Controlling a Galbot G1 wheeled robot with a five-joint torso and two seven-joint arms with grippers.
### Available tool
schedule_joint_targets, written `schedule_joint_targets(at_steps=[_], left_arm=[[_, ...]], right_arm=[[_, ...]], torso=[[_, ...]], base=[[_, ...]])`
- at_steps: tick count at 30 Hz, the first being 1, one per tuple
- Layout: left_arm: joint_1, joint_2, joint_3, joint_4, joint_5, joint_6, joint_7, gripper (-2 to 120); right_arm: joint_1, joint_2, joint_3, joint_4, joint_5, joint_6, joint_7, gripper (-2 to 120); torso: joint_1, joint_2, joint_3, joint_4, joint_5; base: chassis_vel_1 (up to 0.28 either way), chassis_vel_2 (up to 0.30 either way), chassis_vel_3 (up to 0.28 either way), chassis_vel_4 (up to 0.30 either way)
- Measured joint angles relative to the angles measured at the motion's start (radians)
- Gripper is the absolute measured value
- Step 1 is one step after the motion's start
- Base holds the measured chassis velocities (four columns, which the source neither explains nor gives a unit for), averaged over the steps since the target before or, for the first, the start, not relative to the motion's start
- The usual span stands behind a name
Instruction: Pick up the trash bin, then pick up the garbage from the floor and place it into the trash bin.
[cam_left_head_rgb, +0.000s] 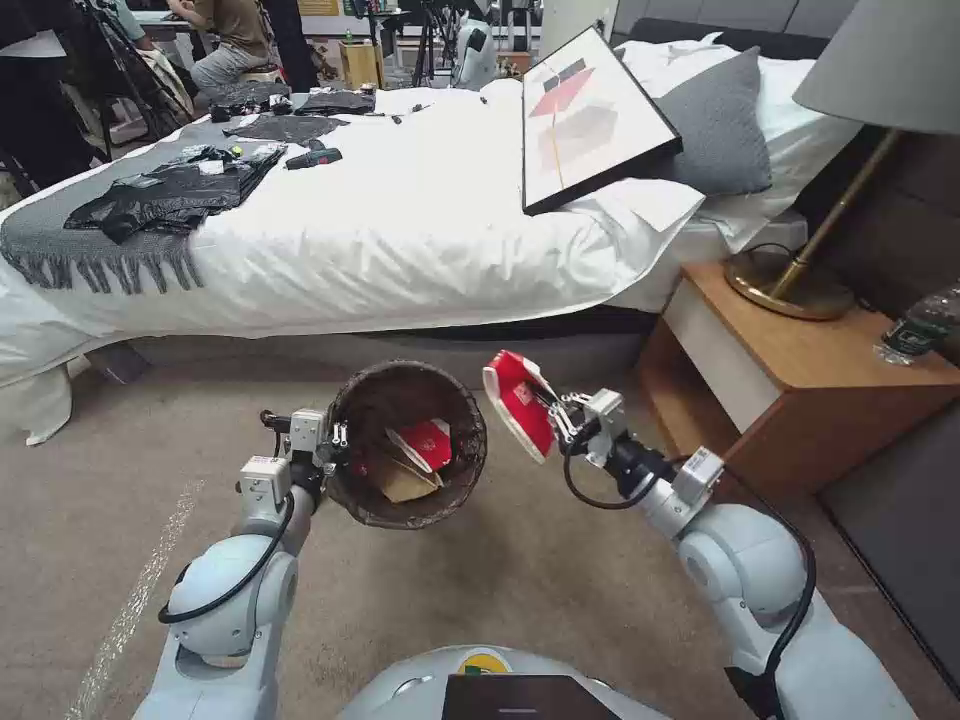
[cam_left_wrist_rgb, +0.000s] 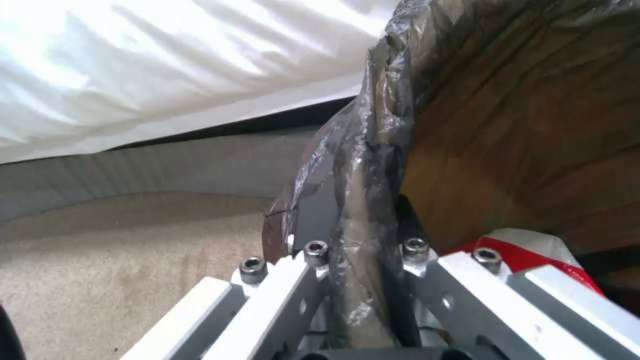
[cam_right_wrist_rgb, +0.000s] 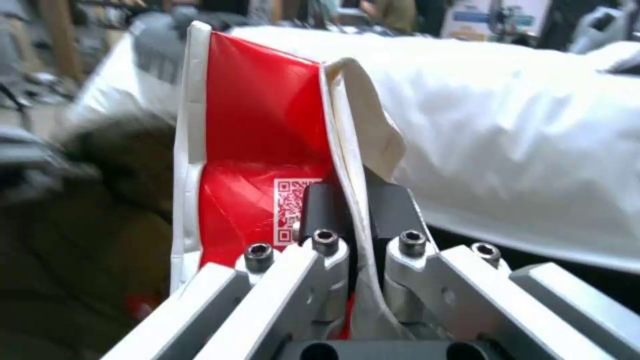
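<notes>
Head view: the left pincer (cam_left_head_rgb: 338, 440) clamps the trash bin (cam_left_head_rgb: 405, 445) by its rim; the right pincer (cam_left_head_rgb: 553, 412), just beside that bin, grips a red-and-white carton (cam_left_head_rgb: 520, 402) above the carpet.

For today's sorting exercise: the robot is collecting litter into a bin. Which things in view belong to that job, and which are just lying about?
Job:
- trash bin, rim clamped by the left gripper
- red-and-white carton, pinched by the right gripper
- cartons already in the bin

Lying about:
- framed picture
- grey pillow
- lamp
- black bags
</notes>
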Motion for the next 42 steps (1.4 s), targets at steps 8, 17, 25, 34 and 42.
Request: schedule_joint_targets(at_steps=[8,17,25,34,42], left_arm=[[0.0,-0.002,0.001,0.0,0.003,0.001,0.0,3],[-0.003,-0.006,0.014,0.001,0.012,0.004,-0.003,3],[-0.003,-0.009,0.012,-0.003,0.014,0.007,-0.003,3],[-0.003,-0.012,0.024,-0.005,0.018,0.008,-0.004,3],[-0.001,-0.011,0.021,-0.014,0.018,0.01,-0.004,3]], right_arm=[[0.063,-0.039,-0.081,0.036,0.103,-0.081,0.007,0],[0.261,-0.046,-0.329,-0.015,0.138,-0.145,0.075,0],[0.311,-0.028,-0.422,-0.095,0.123,-0.149,0.098,0],[0.307,0.004,-0.444,-0.179,0.05,-0.135,0.126,15],[0.306,0.011,-0.451,-0.194,0.041,-0.129,0.152,43]], torso=[[0.0,0.0,0.0,-0.0001,-0.0001],[0.0,0.0,0.0,0.0,0.0],[0.0,0.0,0.0,-0.0001,0.0],[0.0,0.0,0.0,-0.0001,0.0001],[0.0,0.0,0.0,0.0,0.0]], base=[[0.0,0.0,0.0,0.0],[0.0,0.0,0.0,0.0],[0.0,0.0,0.0,0.0],[0.0,0.0,0.0,0.0],[0.0,0.0,0.0,0.0]])
